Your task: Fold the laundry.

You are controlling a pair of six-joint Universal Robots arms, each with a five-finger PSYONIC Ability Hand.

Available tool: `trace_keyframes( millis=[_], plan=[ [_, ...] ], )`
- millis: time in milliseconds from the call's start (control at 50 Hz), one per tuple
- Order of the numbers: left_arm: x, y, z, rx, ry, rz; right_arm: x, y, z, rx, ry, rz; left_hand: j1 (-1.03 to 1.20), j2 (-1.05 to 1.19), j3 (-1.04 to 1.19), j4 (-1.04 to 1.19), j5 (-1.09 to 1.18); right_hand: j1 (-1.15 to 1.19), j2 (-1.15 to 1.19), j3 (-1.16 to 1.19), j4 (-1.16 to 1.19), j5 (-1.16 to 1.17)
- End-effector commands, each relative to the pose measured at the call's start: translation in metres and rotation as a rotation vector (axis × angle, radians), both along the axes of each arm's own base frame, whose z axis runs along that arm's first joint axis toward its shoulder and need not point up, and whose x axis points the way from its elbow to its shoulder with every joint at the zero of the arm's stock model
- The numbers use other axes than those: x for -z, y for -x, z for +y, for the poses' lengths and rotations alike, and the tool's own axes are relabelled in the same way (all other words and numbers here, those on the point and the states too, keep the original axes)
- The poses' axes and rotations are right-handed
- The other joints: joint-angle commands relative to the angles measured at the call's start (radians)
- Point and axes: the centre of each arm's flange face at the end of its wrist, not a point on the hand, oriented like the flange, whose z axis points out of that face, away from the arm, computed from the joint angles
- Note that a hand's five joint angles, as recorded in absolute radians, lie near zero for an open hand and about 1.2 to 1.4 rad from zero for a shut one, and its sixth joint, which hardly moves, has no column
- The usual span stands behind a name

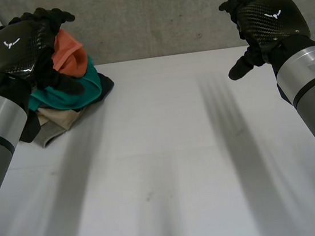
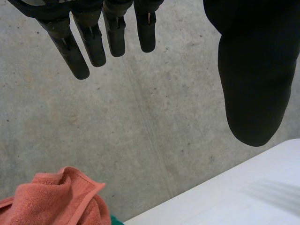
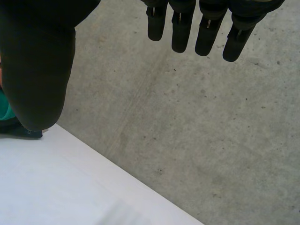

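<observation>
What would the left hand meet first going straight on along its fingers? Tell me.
Most likely the concrete wall: the left hand has straight fingers aimed at it. The orange towel lies below that line, though depth is hard to judge.

A bench [image 1: 167, 151] stood in front of a wall [image 1: 150, 15]. A pile of laundry [image 1: 66, 97] lay on the bench's far left corner, close to the wall. The topmost cloth [image 1: 70, 52] sat at the back of the pile, nearest the wall, with other cloths under it and before it. The left hand [image 1: 19, 48] hung above the pile's left side. The right hand [image 1: 266, 21] hung above the bench's far right side, well apart from the pile.
</observation>
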Motion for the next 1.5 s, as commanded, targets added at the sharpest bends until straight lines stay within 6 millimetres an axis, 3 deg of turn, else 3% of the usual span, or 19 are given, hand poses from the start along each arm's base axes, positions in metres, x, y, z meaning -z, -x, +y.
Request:
trace_keyframes(
  millis=[20,220,300,400,540,580,720,860,1000,1080,1100,1140,1220,1280,1320,1340,1400,1420,1500],
  plan=[
    [-0.004,0.0,-0.001,-0.001,0.011,0.004,0.0,0.0,0.0,0.0,0.001,0.0,-0.096,-0.096,-0.095,-0.097,-0.095,-0.086,-0.103,-0.102,-0.104,-0.097],
    [-0.011,-0.001,-0.005,-0.006,0.034,0.007,0.0,0.0,0.0,0.0,0.001,0.0,-0.099,-0.099,-0.098,-0.1,-0.098,-0.086,-0.103,-0.102,-0.104,-0.097],
    [-0.018,-0.004,-0.019,-0.031,0.056,0.012,0.0,0.0,0.001,-0.003,-0.002,0.002,-0.099,-0.099,-0.098,-0.1,-0.098,-0.086,-0.103,-0.102,-0.104,-0.097],
    [-0.005,-0.011,-0.073,-0.112,0.039,-0.044,0.002,-0.001,0.001,-0.01,-0.006,0.004,-0.102,-0.102,-0.101,-0.103,-0.101,-0.086,-0.103,-0.102,-0.104,-0.097],
    [0.009,-0.013,-0.13,-0.183,0.088,-0.161,0.004,-0.001,0.001,-0.012,-0.01,0.01,-0.102,-0.102,-0.101,-0.103,-0.101,-0.086,-0.103,-0.102,-0.104,-0.097],
    [0.016,-0.018,-0.158,-0.226,0.133,-0.209,0.004,-0.001,0.001,-0.012,-0.01,0.01,-0.102,-0.102,-0.101,-0.103,-0.101,-0.086,-0.103,-0.102,-0.104,-0.097],
    [0.053,-0.038,-0.232,-0.336,0.229,-0.344,0.007,-0.001,0.001,-0.013,-0.018,0.018,-0.102,-0.102,-0.101,-0.103,-0.101,-0.086,-0.103,-0.102,-0.104,-0.097],
    [0.103,-0.047,-0.278,-0.357,0.263,-0.462,0.011,-0.002,0.0,-0.013,-0.027,0.022,-0.102,-0.102,-0.101,-0.103,-0.101,-0.086,-0.103,-0.102,-0.104,-0.097],
    [0.14,-0.052,-0.303,-0.329,0.275,-0.482,0.018,-0.002,-0.003,-0.01,-0.045,0.034,-0.075,-0.075,-0.075,-0.076,-0.075,-0.086,-0.103,-0.102,-0.104,-0.097],
    [0.148,-0.055,-0.314,-0.333,0.303,-0.478,0.024,-0.004,-0.005,-0.011,-0.056,0.046,0.238,0.237,0.238,0.237,0.238,-0.086,-0.103,-0.102,-0.104,-0.097],
    [0.146,-0.056,-0.316,-0.34,0.313,-0.474,0.024,-0.004,-0.006,-0.009,-0.057,0.047,0.689,0.689,0.69,0.688,0.69,-0.086,-0.103,-0.102,-0.104,-0.097],
    [0.141,-0.054,-0.316,-0.344,0.332,-0.468,0.026,-0.004,-0.006,-0.011,-0.061,0.049,1.118,1.118,1.118,1.117,1.118,-0.086,-0.103,-0.102,-0.104,-0.097],
    [0.114,-0.04,-0.309,-0.345,0.42,-0.43,0.028,-0.005,-0.007,-0.011,-0.065,0.051,1.119,1.119,1.12,1.118,1.12,-0.086,-0.103,-0.102,-0.104,-0.097],
    [0.06,-0.021,-0.289,-0.34,0.535,-0.377,0.028,-0.005,-0.006,-0.012,-0.065,0.051,1.119,1.119,1.12,1.118,1.12,-0.086,-0.103,-0.102,-0.104,-0.097],
    [0.037,-0.014,-0.276,-0.329,0.574,-0.347,0.028,-0.005,-0.006,-0.012,-0.065,0.051,1.119,1.119,1.12,1.118,1.12,-0.086,-0.103,-0.102,-0.104,-0.097],
    [0.01,-0.007,-0.26,-0.316,0.624,-0.307,0.028,-0.005,-0.006,-0.012,-0.065,0.051,1.119,1.119,1.12,1.118,1.12,-0.086,-0.103,-0.102,-0.104,-0.097],
    [-0.027,0.004,-0.234,-0.285,0.692,-0.237,0.028,-0.005,-0.006,-0.014,-0.065,0.051,1.119,1.119,1.12,1.118,1.12,-0.086,-0.103,-0.102,-0.104,-0.097],
    [-0.05,0.01,-0.216,-0.262,0.724,-0.189,0.028,-0.005,-0.006,-0.014,-0.065,0.051,1.119,1.119,1.12,1.118,1.12,-0.086,-0.103,-0.102,-0.104,-0.097],
    [-0.091,0.023,-0.174,-0.182,0.759,-0.061,0.027,-0.005,-0.007,-0.012,-0.063,0.05,1.119,1.119,1.12,1.118,1.12,-0.086,-0.103,-0.102,-0.104,-0.097]
  ],
)
